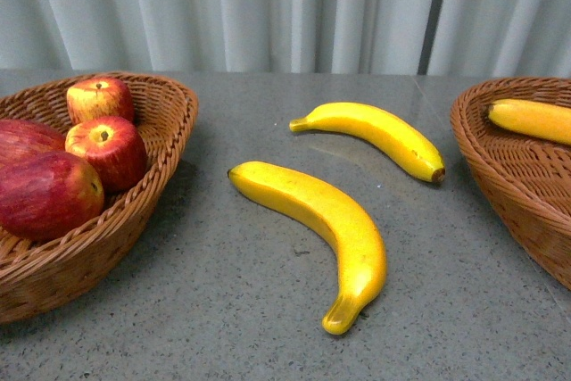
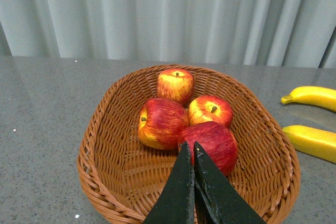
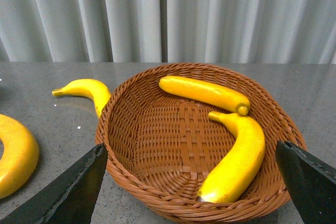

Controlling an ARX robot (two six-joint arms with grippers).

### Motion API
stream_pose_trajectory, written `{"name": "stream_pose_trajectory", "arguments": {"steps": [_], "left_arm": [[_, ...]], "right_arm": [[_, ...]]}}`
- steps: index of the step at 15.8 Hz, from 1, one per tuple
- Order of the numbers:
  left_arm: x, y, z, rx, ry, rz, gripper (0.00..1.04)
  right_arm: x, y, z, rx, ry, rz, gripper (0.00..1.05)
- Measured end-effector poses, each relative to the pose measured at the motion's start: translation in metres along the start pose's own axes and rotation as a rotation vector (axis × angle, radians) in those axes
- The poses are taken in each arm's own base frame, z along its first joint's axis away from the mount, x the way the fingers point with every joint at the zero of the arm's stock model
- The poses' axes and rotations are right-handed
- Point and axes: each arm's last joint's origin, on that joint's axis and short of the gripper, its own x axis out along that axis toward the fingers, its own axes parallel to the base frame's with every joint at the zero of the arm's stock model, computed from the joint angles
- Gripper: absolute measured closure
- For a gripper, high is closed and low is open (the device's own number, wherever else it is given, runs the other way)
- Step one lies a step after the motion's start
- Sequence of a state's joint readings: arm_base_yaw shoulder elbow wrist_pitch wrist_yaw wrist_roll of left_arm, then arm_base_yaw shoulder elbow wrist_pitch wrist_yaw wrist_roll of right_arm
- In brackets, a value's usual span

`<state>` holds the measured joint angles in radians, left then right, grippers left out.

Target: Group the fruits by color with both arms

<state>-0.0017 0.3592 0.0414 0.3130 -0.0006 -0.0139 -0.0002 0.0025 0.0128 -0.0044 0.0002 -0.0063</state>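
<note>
Matte black jaws, flat pointed wedges.

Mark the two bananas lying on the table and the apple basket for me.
near banana [image 1: 321,211], front view, middle of its body.
far banana [image 1: 379,131], front view, middle of its body.
apple basket [image 1: 98,256], front view, outer woven wall.

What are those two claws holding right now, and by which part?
Nothing. The left gripper is shut on nothing, near the apple basket; the right gripper is open and empty, near the banana basket.
</note>
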Motion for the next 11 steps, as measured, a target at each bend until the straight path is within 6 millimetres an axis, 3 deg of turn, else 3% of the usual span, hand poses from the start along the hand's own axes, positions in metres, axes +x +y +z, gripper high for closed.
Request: {"name": "stream_pose_trajectory", "arguments": {"steps": [11], "left_arm": [[-0.013, 0.0, -0.005, 0.0, -0.019, -0.001, 1.03]], "right_arm": [[0.0, 0.0, 0.0, 0.0, 0.0, 0.0, 0.07]]}}
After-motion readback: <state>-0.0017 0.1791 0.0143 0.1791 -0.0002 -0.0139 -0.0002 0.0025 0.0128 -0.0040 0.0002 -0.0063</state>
